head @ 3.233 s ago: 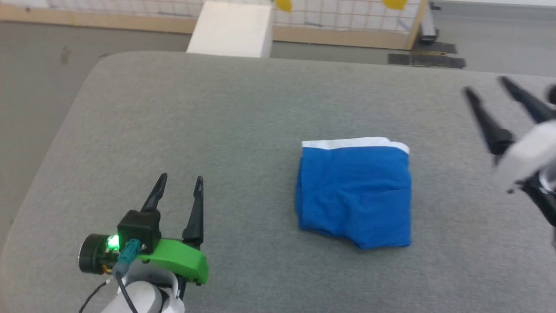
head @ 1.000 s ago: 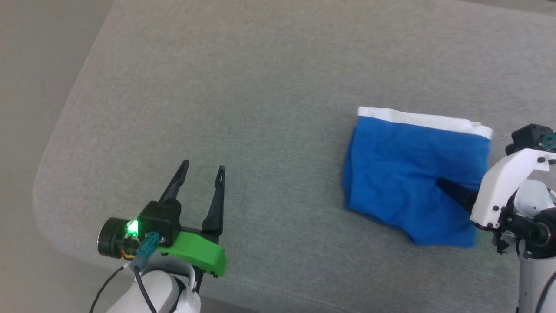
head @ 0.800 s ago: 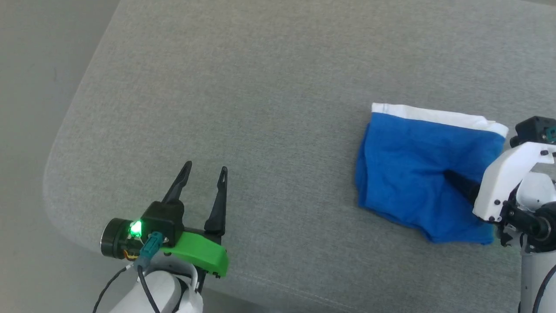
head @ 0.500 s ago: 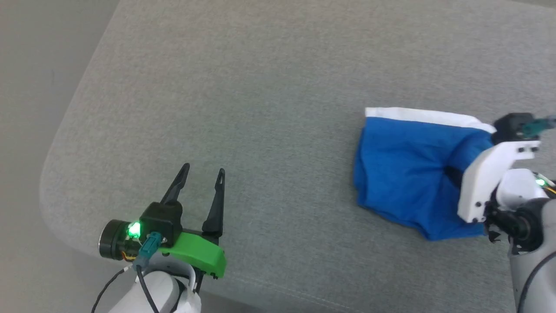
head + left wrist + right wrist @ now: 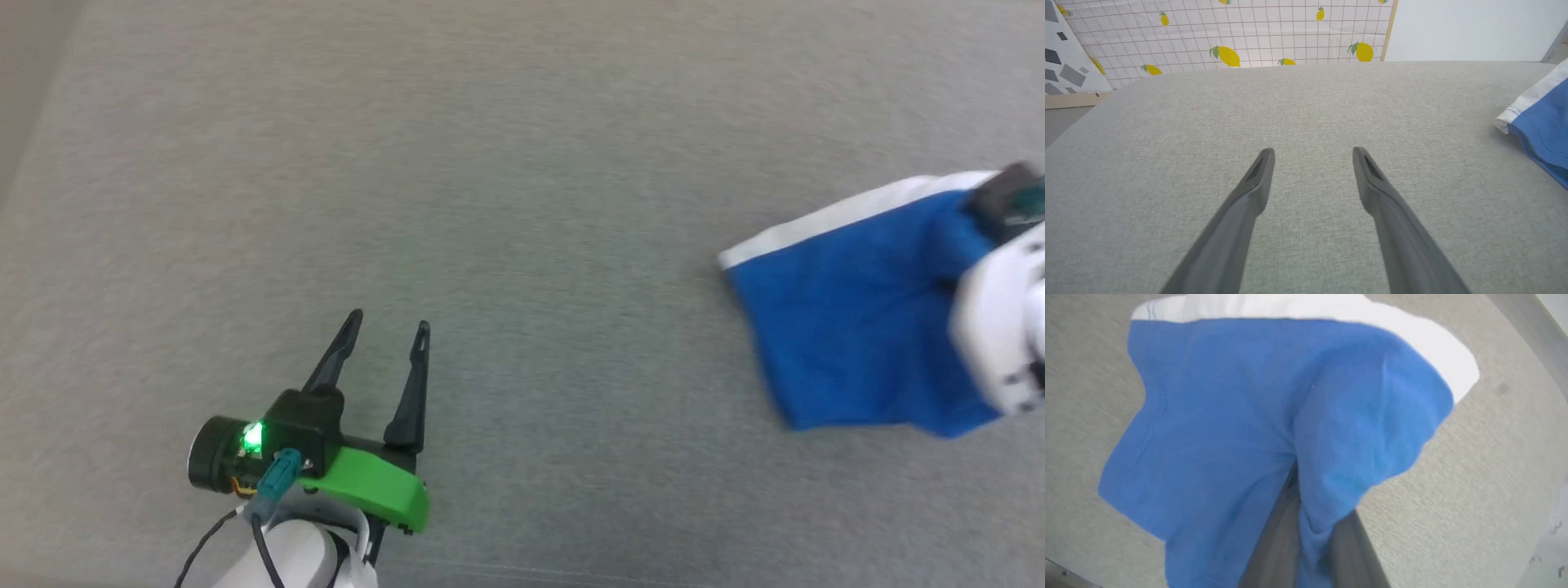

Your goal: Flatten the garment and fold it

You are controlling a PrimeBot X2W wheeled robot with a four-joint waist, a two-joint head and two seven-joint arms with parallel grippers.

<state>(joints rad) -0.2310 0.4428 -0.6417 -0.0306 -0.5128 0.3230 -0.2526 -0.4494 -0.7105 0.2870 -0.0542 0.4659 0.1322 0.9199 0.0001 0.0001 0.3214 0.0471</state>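
The garment [image 5: 849, 327], bright blue shorts with a white waistband, lies at the right of the grey table [image 5: 522, 163]. Its right part is lifted and bunched. In the right wrist view my right gripper [image 5: 1300, 486] is shut on a fold of the garment [image 5: 1229, 396], and the cloth drapes over the dark fingers [image 5: 1274, 539]. The right arm's white wrist [image 5: 1000, 327] covers the garment's right side in the head view. My left gripper [image 5: 388, 322] hovers open and holds nothing, well to the left of the garment [image 5: 1543, 122]; its fingers [image 5: 1257, 179] stand spread over bare table.
The grey padded table [image 5: 1306, 102] stretches wide to the garment's left. Its left edge [image 5: 33, 122] shows at the head view's upper left. Beyond the far edge stands a lemon-print grid panel [image 5: 1229, 32] and a white wall [image 5: 1470, 28].
The right gripper has closed on the garment's right part and raised it, so the shorts now tilt and bunch. The head camera has shifted. The left gripper has moved lower.
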